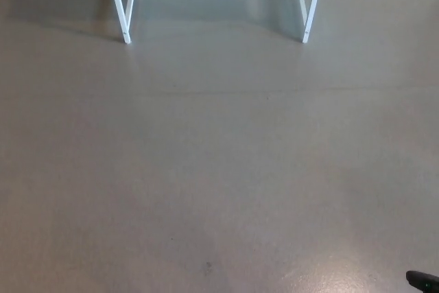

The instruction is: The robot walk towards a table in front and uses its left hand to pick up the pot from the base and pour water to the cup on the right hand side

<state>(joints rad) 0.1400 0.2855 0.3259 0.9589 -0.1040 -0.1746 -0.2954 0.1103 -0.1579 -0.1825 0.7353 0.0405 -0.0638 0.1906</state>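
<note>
Bare grey floor [219,169] fills the view, two white table legs [123,12] at its far edge; only a small black tip shows at bottom right, what it is can't be told, and the fingers can't be judged; pot and cup are unseen; the approach walk is underway, calling for steps forward.

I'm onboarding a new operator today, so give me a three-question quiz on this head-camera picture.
1. True or false: the pot and cup are visible in the head view.
2. What stands at the far end of the bare grey-brown floor? A) a left white metal table leg and a right white metal table leg B) a red chair C) a cardboard box
3. In which corner does a small black object show?

Key:
1. False; floor and legs show.
2. A
3. Bottom right; what it is cannot be told.
</note>
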